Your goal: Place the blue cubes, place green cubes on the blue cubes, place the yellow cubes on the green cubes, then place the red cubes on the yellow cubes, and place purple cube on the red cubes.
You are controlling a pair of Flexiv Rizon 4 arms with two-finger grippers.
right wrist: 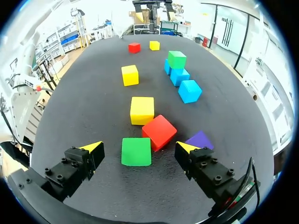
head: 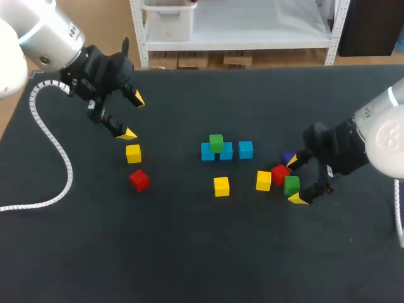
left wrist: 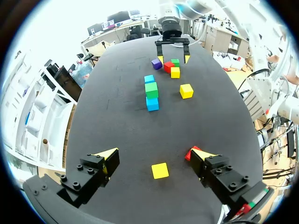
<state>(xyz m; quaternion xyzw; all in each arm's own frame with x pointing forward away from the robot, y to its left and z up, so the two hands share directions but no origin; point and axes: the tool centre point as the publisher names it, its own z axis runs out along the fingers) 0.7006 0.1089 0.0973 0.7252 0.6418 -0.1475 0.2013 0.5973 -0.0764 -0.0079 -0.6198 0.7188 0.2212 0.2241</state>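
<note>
The matte black table (head: 189, 252) carried everything, and both tools stood wide and empty: the left gripper (head: 132, 117) hung at the far left, just beyond a loose yellow cube (head: 133, 153), while the right gripper (head: 295, 180) straddled a loose green cube (head: 291, 184) at the right without touching it. Early days, by my reckoning: three blue cubes (head: 225, 151) sat in a row mid-table with only one stacked green cube (head: 216, 142) on top. All the yellows, both red cubes (head: 279, 174) and the purple cube (head: 288, 156) still lay unstacked.

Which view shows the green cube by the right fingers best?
Right wrist view: the green cube lies large and unobstructed between its open fingers. Head view shows it small; left wrist view, tiny and far.
</note>
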